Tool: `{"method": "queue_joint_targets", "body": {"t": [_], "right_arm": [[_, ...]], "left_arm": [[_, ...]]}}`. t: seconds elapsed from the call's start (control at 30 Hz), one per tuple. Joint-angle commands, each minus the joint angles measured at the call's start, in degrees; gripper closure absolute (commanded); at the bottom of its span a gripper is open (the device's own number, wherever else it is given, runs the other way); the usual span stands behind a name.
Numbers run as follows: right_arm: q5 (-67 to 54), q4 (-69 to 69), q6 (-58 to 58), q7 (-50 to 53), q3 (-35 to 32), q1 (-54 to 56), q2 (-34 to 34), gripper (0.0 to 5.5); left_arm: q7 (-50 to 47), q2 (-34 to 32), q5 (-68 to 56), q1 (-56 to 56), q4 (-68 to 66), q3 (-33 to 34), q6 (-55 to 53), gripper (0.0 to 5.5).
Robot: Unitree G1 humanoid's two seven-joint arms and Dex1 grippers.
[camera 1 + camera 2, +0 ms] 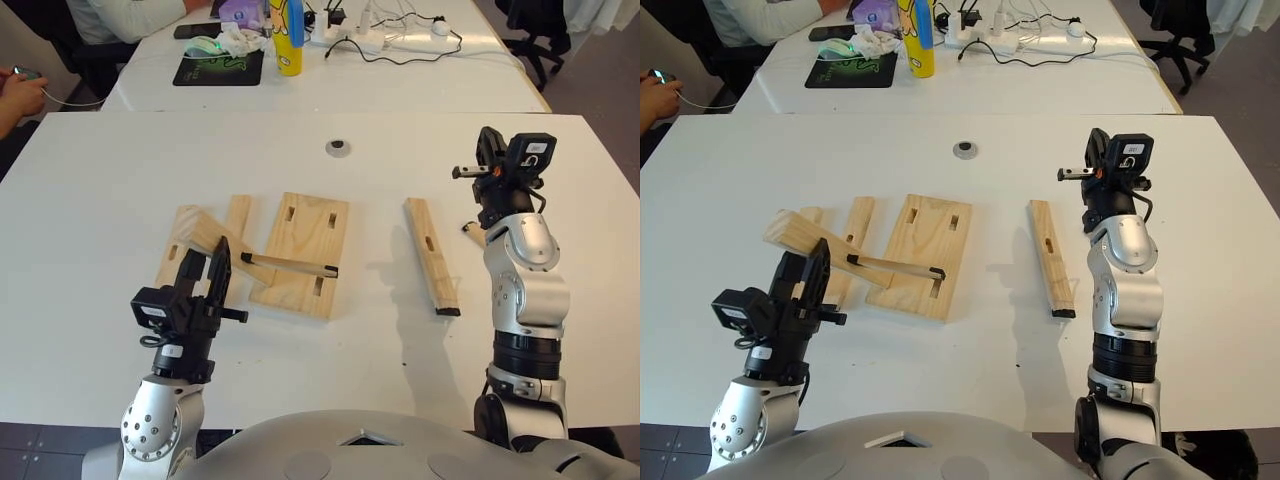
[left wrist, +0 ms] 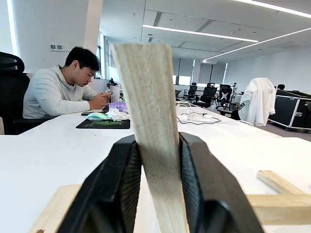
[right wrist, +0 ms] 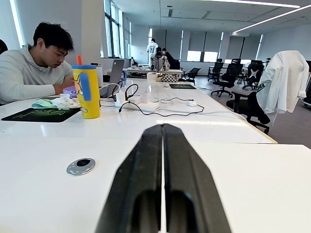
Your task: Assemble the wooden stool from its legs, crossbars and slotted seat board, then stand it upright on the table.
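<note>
Slotted seat board (image 1: 300,250), pale wood, rectangular: lies flat on the white table (image 1: 100,200), left of centre, with the held leg's lower end fitted into it.

Thin wooden crossbar (image 1: 290,265), black ends: sticks out from the held leg, raised above the seat board. Its left end meets the held leg, near the left gripper.

Held leg (image 1: 800,233), pale wooden plank: clamped in the left gripper (image 1: 206,262) and tilted above the table, its lower end in the seat board. The head views give this tilt. The left wrist view gives the grip itself, with wood filling the gap between both black pads (image 2: 121,174).

Flat leg (image 1: 238,215), pale wood: lies on the table just left of the seat board, beside the held leg.

Right-hand leg (image 1: 432,255), pale wood, one slot, dark near end: lies flat well right of the seat board, between it and the right arm.

Short wooden piece (image 1: 470,231): on the table touching or just beside the right arm, partly hidden; cannot tell which part it is.

Right gripper (image 1: 488,150): raised over the table's right side. The right wrist view shows its two black fingers (image 3: 141,184) pressed together with nothing between them. Beyond them are a round grey grommet (image 3: 80,166) in the tabletop and a yellow-and-blue bottle (image 3: 87,92) on the far table.
</note>
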State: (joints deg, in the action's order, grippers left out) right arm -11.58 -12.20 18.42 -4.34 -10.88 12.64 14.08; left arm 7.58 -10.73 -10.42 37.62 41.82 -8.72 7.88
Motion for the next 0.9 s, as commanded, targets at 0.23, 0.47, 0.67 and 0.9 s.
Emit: {"method": "queue_joint_targets", "body": {"t": [0.23, 0.47, 0.67, 0.9], "right_arm": [[0.7, -0.5, -0.8, 1.2, -0.3, -0.4, -1.2, 5.50], [0.7, -0.6, -1.1, 1.7, -0.3, -0.7, -1.6, 5.50], [0.9, -0.6, -1.5, 1.8, -0.2, -0.9, -1.7, 5.50], [1.3, -0.6, -1.7, 1.5, -0.1, -1.0, -2.1, 5.50]], "left_arm": [[2.6, -6.6, 4.0, -2.4, -5.4, 1.6, -14.4, 4.45], [3.0, -5.3, -1.3, -1.3, -10.6, 4.4, -13.8, 4.45], [1.7, -4.4, -5.4, -7.3, -2.7, 5.0, -14.7, 4.45], [-3.4, -1.8, -10.3, -14.4, 7.0, 9.4, -20.6, 3.55]]}}
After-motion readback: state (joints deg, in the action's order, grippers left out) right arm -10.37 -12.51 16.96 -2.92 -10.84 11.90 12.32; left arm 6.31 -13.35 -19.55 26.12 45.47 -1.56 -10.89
